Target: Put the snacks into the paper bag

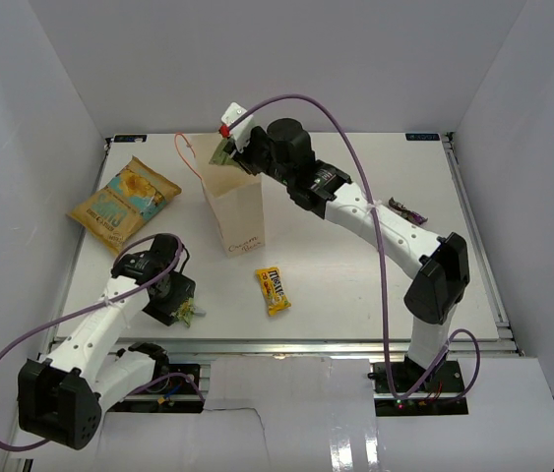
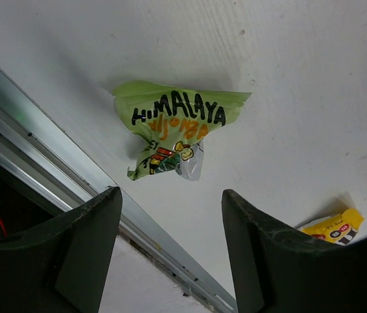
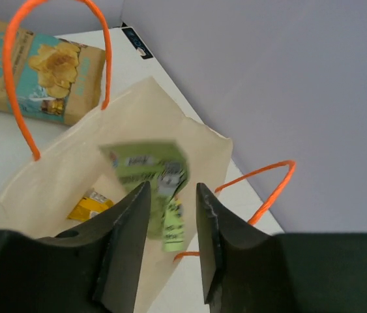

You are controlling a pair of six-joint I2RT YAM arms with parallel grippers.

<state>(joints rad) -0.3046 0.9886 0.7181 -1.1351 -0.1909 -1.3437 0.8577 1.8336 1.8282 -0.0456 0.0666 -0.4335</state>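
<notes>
Left claw [image 2: 170,195] above crumpled green wrapper [image 2: 173,130]

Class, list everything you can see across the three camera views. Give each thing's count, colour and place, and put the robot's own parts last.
paper bag: one, cream with orange cord handles, standing mid-table, mouth open
chip bag: one, orange-yellow and teal, flat on the table left of the paper bag
yellow candy pack: one, yellow, on the table in front of the paper bag
crumpled green wrapper: one, green, near table edge
blurred green wrapper: one, green, over the bag's mouth
yellow-orange packet: one, inside the bag
dark wrapper: one, colour unclear, table's right side
table: one, white
left gripper: black, open above the crumpled green wrapper
right gripper: black, jaws apart around the blurred green wrapper
</notes>
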